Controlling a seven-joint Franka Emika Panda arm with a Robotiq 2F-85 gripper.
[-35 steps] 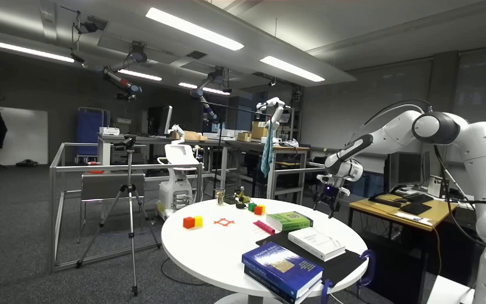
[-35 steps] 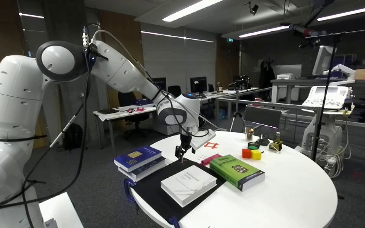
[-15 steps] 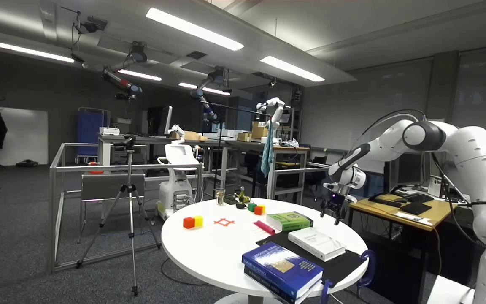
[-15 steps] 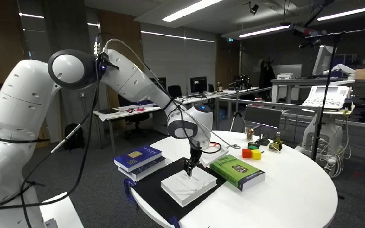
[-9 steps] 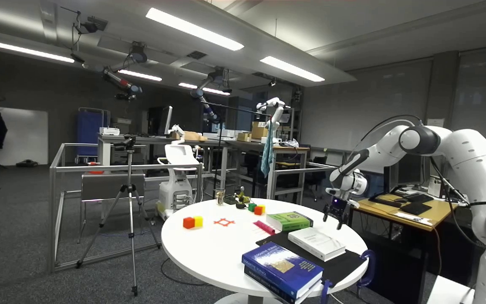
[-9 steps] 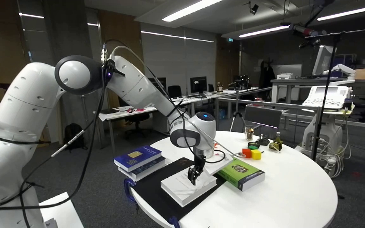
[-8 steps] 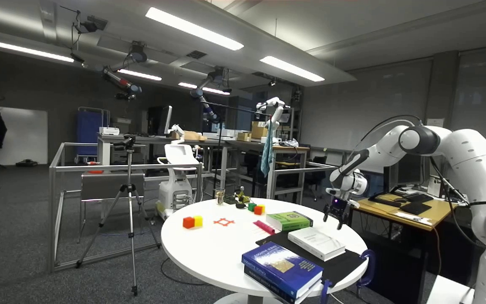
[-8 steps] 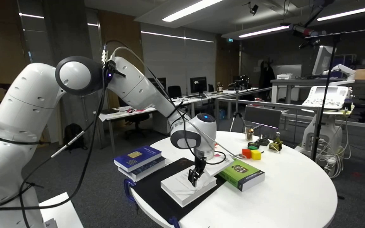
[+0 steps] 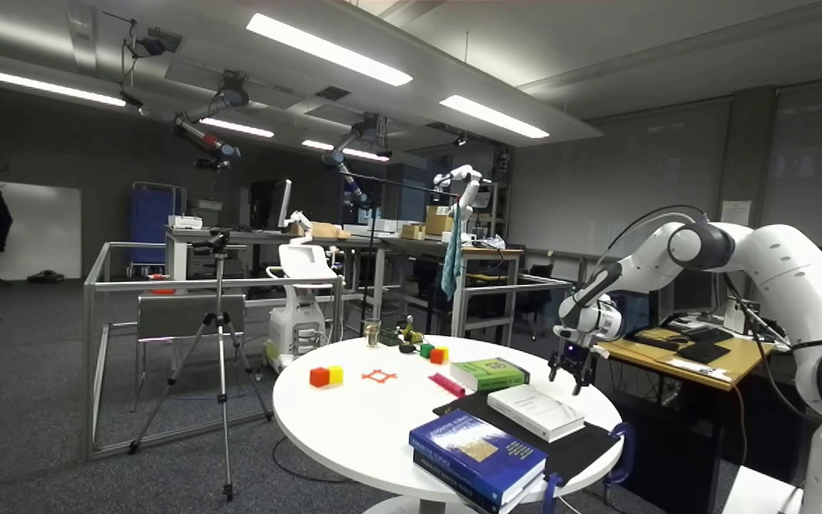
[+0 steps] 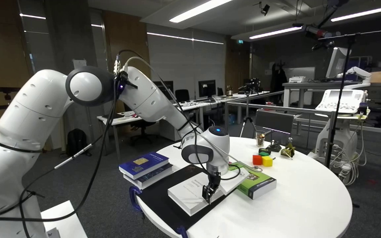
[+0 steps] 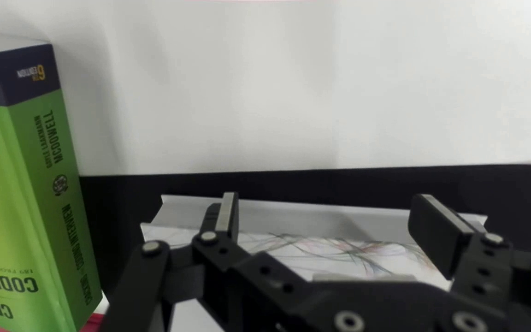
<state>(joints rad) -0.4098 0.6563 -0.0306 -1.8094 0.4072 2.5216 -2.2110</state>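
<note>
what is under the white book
A black mat shows around the white book, which lies on it; the part directly beneath is covered, so anything hidden there cannot be seen.

Exterior views, two: set above the desk at middle range, facing across it from opposite flanks, with the arm along frame right in an exterior view and the arm along frame left in an exterior view; shared field: desk, white book and background tripod. Wrist view, single: close range, facing steeply down past the gripper onto the white book, black mat and green book, all three also in both exterior views.
</note>
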